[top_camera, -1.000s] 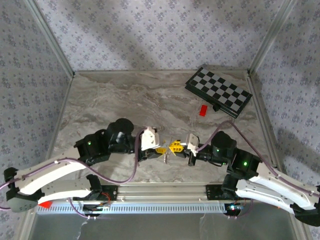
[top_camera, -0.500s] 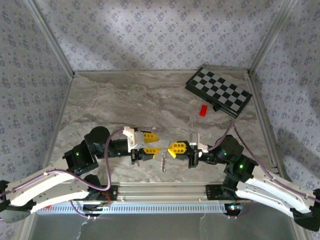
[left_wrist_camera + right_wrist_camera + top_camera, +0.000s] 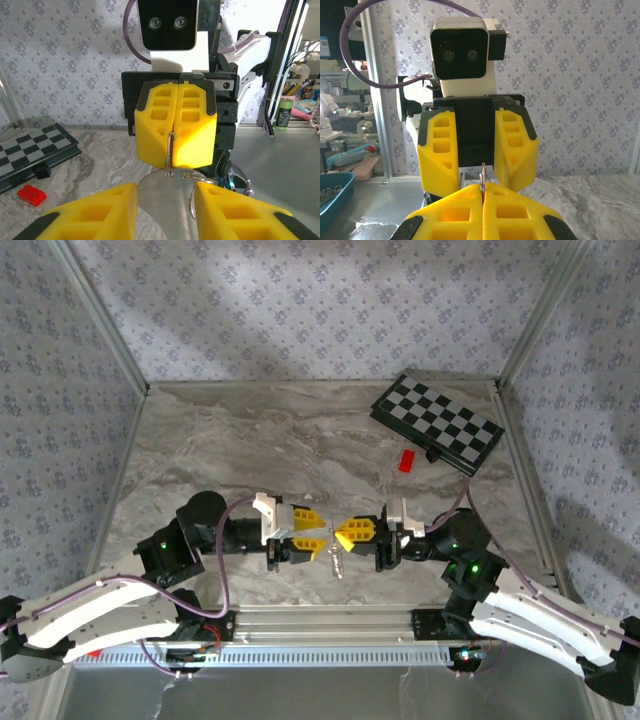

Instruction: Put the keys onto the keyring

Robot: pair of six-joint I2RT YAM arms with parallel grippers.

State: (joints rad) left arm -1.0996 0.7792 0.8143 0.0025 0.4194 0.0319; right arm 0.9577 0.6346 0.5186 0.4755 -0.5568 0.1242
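Marble table (image 3: 250,440); keyring (image 3: 169,151) in right tool (image 3: 356,534)

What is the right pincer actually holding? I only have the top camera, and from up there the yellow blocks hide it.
Observer: The left wrist camera shows the right pincer shut on the keyring, a thin metal ring nipped edge-on in its grip.
Operator: Okay, and has the left one closed on anything?
Observer: No. In the right wrist camera the left pincer is open, its jaws well apart, facing the ring, whose tip is between them.
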